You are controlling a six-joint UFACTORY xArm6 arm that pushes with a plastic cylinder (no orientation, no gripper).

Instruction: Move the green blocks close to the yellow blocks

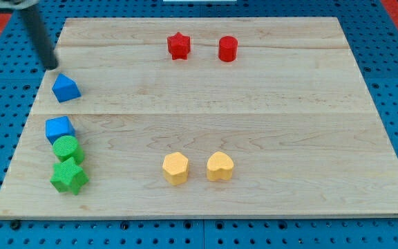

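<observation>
While tilted, tip (52,67) above blue block (65,88).

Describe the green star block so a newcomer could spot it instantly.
Look at the wooden board, then its corner at the view's bottom left, where a column of blocks runs. The green star is lowest there, touching the green cylinder above it; only it has points.

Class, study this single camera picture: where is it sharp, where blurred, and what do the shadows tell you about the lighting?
Camera view: the blocks are crisp, e.g. the green star and yellow heart; the rod is slightly smeared toward the top edge, my tip just above the upper blue block; shadows are short and soft, suggesting diffuse overhead light; no glare on the wooden board.
</observation>
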